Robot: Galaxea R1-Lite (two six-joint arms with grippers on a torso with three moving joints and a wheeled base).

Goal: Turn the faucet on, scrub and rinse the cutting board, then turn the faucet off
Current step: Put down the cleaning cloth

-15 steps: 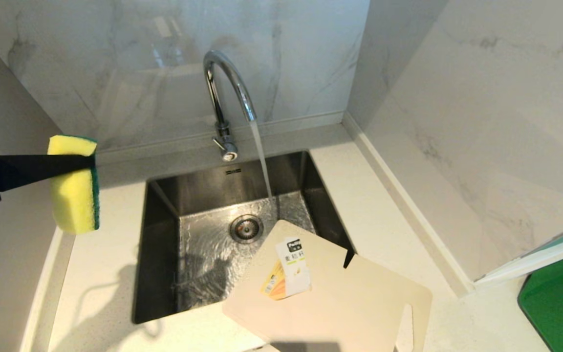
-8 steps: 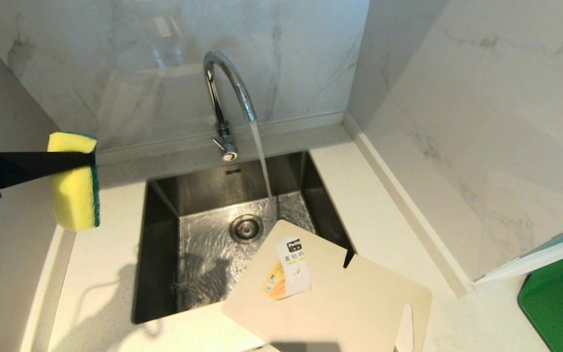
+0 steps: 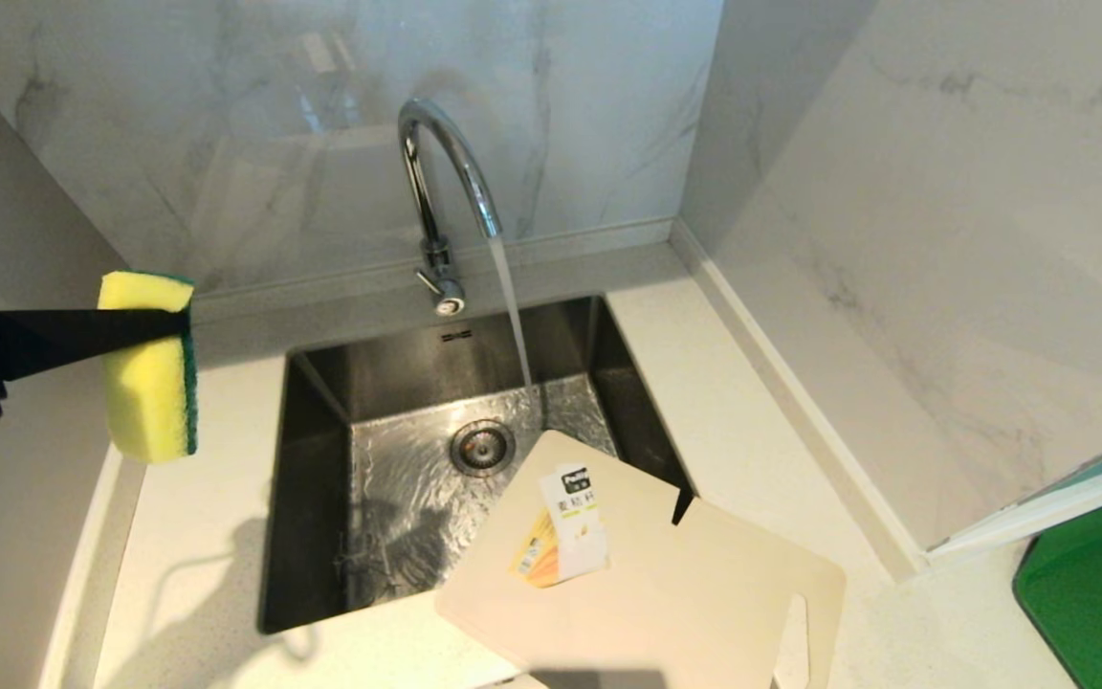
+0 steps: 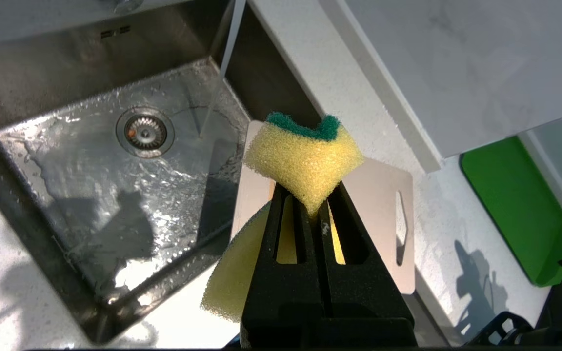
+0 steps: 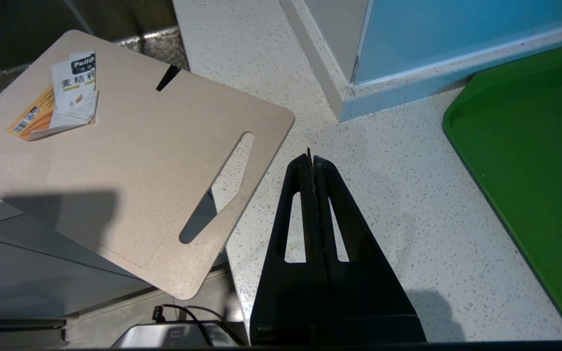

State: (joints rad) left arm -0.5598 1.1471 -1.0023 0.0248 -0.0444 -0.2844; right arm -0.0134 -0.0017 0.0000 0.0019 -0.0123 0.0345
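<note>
- The faucet (image 3: 441,182) stands at upper centre of the head view, water running into the sink (image 3: 321,498).
- The cutting board (image 3: 647,584) lies at lower centre, one corner over the sink, the rest on the bench (image 3: 761,402).
- The left pincer (image 3: 154,323), at the left edge, grips a yellow-green sponge (image 3: 149,383).
- The right pincer (image 5: 310,158) is closed and empty, above the bench beside the board's slot handle.
- A green tray (image 3: 1101,584) sits at lower right.

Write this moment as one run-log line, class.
chrome gooseneck faucet: running | beige plastic cutting board: dry, overhanging steel sink corner | left gripper: shut on yellow-green sponge | right gripper: shut, empty
</note>
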